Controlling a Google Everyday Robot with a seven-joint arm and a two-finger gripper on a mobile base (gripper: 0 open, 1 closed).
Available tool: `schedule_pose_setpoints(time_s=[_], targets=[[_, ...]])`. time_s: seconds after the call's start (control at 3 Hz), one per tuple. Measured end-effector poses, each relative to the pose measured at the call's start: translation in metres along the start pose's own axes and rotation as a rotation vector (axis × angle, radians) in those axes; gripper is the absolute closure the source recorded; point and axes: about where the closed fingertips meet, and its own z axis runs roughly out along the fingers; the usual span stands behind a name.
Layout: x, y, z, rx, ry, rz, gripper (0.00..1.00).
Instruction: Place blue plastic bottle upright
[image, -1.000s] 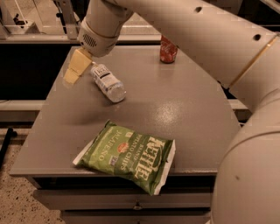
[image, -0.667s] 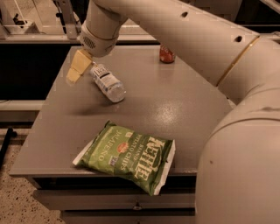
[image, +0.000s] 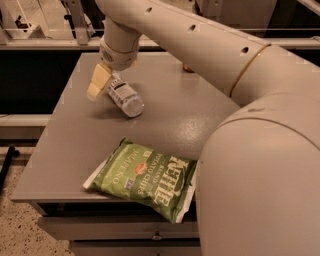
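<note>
blue plastic bottle (image: 126, 98) is not upright: it lies tilted on the far-left part of the tabletop (image: 170, 117), base pointing near-right, cap end far-left and hidden at the pincer (image: 100, 84). the pincer sits right at that cap end, just above the surface; it's wide apart, not clamped on the bottle. arm (image: 200, 40) reaches in from the right. green chip bag (image: 145, 179) lies flat at the near edge, well apart from the bottle.

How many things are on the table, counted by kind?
Plastic bottles: 1, the blue plastic bottle, lying on its side at the gripper.
Chip bags: 1, the green chip bag.
Reddish thing, mostly hidden behind the arm: 1.
Total: 3.
</note>
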Motion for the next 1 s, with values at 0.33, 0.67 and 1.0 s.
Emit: schedule_pose_setpoints(time_s=[0.33, 0.67, 1.0], targets=[[0.008, -0.008, 0.021, 0.015, 0.066, 0.049, 0.00], [0.013, -0.016, 0.030, 0.056, 0.132, 0.095, 0.15], [0.016, -0.023, 0.031, 0.086, 0.176, 0.128, 0.39]])
